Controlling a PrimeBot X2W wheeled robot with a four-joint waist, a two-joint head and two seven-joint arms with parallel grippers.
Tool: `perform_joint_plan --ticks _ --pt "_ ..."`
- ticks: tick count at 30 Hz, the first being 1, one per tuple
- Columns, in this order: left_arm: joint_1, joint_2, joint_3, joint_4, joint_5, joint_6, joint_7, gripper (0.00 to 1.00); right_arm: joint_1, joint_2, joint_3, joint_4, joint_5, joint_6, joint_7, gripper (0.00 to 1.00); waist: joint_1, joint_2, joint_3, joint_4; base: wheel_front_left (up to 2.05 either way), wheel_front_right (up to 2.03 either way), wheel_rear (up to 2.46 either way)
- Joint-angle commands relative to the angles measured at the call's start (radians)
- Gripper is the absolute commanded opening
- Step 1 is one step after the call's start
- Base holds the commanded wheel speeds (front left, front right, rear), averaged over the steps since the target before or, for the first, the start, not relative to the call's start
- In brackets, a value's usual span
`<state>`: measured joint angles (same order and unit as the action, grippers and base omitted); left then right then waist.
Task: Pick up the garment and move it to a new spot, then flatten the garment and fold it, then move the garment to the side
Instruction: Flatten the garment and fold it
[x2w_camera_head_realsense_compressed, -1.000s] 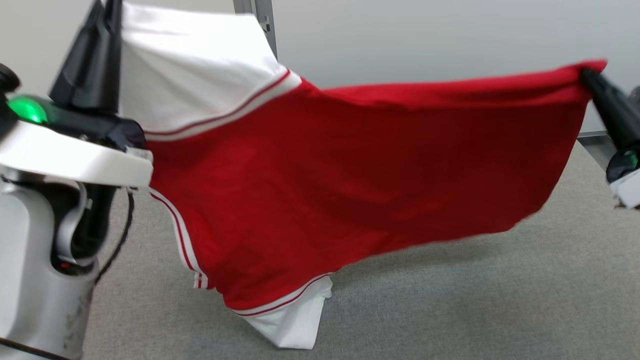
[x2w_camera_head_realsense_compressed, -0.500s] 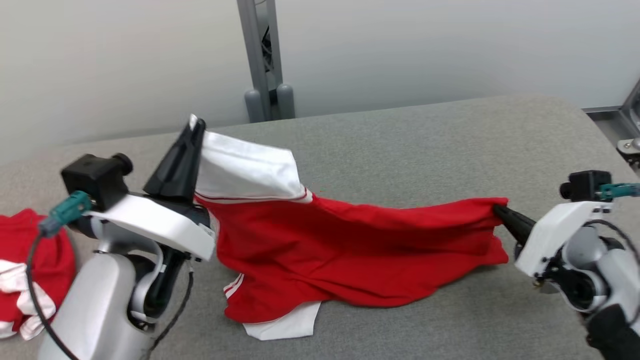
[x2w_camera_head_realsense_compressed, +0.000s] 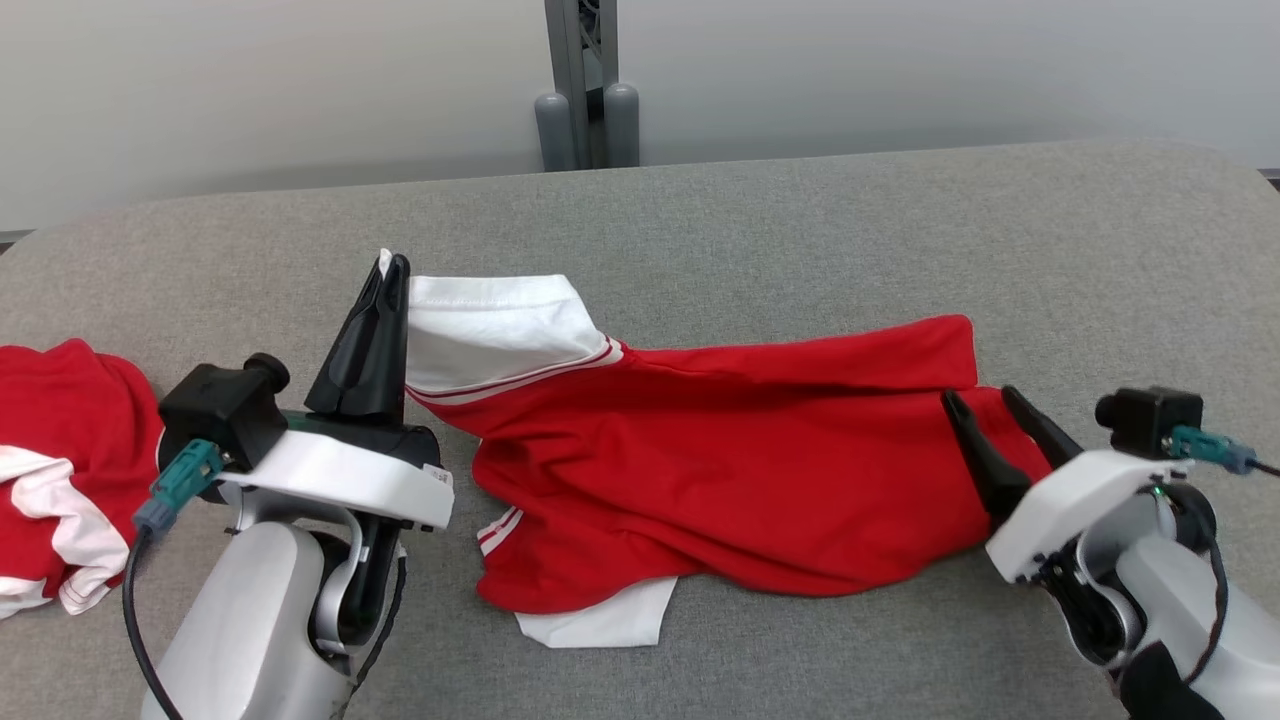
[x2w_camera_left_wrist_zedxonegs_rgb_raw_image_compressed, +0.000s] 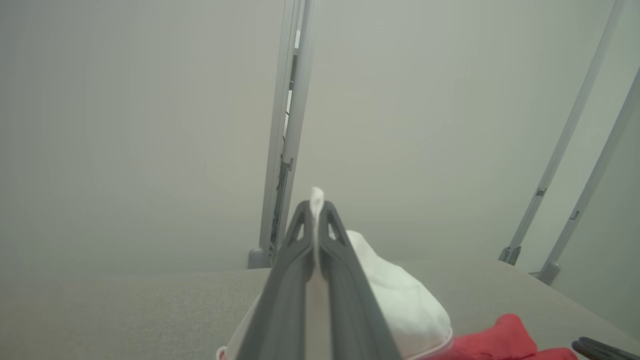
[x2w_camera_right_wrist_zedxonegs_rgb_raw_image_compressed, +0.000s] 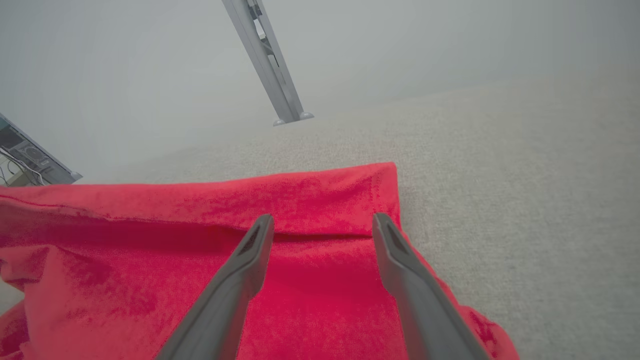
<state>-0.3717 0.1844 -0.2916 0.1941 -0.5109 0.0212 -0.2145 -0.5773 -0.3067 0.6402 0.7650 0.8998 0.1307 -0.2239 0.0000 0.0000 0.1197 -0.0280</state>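
Observation:
The garment (x2w_camera_head_realsense_compressed: 720, 470) is a red shirt with white, red-striped sleeves, lying rumpled across the grey table (x2w_camera_head_realsense_compressed: 800, 220). My left gripper (x2w_camera_head_realsense_compressed: 392, 268) is shut on the white sleeve (x2w_camera_head_realsense_compressed: 490, 335) and holds its edge lifted; the left wrist view shows white cloth (x2w_camera_left_wrist_zedxonegs_rgb_raw_image_compressed: 400, 300) pinched between the fingers at my left gripper (x2w_camera_left_wrist_zedxonegs_rgb_raw_image_compressed: 316, 202). My right gripper (x2w_camera_head_realsense_compressed: 983, 395) stands open just above the garment's right end, fingers (x2w_camera_right_wrist_zedxonegs_rgb_raw_image_compressed: 250, 250) spread over the red cloth (x2w_camera_right_wrist_zedxonegs_rgb_raw_image_compressed: 310, 200) with nothing between them. A second white sleeve (x2w_camera_head_realsense_compressed: 600, 620) pokes out from under the front hem.
Another red and white garment (x2w_camera_head_realsense_compressed: 50, 460) lies bunched at the table's left edge. A grey post (x2w_camera_head_realsense_compressed: 585, 90) stands behind the table against a pale wall. Bare grey table lies beyond the shirt and to the right.
Both grippers came down from holding the garment stretched in the air. The shirt now rests on the table. My right gripper has opened and let go of the red end.

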Motion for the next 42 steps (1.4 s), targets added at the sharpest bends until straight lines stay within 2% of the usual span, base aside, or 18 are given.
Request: perform_joint_plan --ticks 1,7,12,16,22,26,32,40,41,42 --pt "0.01 0.001 0.005 0.004 0.008 0.005 -0.012 0.0 0.03 -0.02 0.01 -0.001 0.011 0.0 -0.014 1.0 0.0 0.0 0.004 0.002 0.0 0.0 0.0" --pt "0.062 -0.004 0.023 -0.009 0.027 0.017 -0.042 0.0 0.087 -0.072 0.026 -0.028 0.031 0.0 -0.038 1.0 0.0 0.0 0.014 -0.006 0.0 0.0 0.0" --pt "0.102 -0.009 0.03 -0.042 0.041 0.026 -0.047 0.0 0.034 -0.068 0.017 -0.035 0.036 0.0 -0.044 1.0 0.0 0.0 0.019 -0.006 0.0 0.0 0.0" --pt "0.12 -0.013 0.023 -0.064 0.053 0.031 -0.049 0.0 -0.041 -0.057 0.051 -0.027 0.004 0.0 -0.043 1.0 0.0 0.0 0.026 0.005 0.0 0.0 0.0" --pt "0.113 -0.023 0.009 -0.086 0.063 0.034 -0.05 0.0 -0.129 -0.02 0.126 0.127 -0.007 0.0 0.015 1.0 0.0 0.0 0.04 0.033 0.0 0.0 0.0" --pt "0.115 -0.026 0.007 -0.106 0.066 0.041 -0.05 0.0 -0.151 0.011 0.124 0.246 0.018 0.0 0.009 1.0 0.0 0.0 0.052 0.054 0.0 0.0 0.0" --pt "0.139 -0.025 0.012 -0.144 0.066 0.053 -0.05 0.0 -0.164 0.026 0.13 0.331 0.059 0.0 0.003 1.0 0.0 0.0 0.073 0.07 0.0 0.0 0.0" --pt "0.147 -0.024 0.002 -0.161 0.069 0.061 -0.045 0.0 -0.19 0.032 0.081 0.337 0.167 0.0 0.011 0.92 0.0 0.0 0.091 0.088 0.0 0.0 0.0" --pt "0.145 -0.023 -0.001 -0.162 0.071 0.062 -0.044 0.0 -0.192 0.03 0.076 0.333 0.184 0.0 0.018 0.9 0.0 0.0 0.093 0.091 0.0 0.0 0.0" --pt "0.143 -0.023 -0.003 -0.163 0.072 0.062 -0.043 0.0 -0.196 0.027 0.074 0.33 0.196 0.0 0.023 0.83 0.0 0.0 0.095 0.093 0.0 0.0 0.0"
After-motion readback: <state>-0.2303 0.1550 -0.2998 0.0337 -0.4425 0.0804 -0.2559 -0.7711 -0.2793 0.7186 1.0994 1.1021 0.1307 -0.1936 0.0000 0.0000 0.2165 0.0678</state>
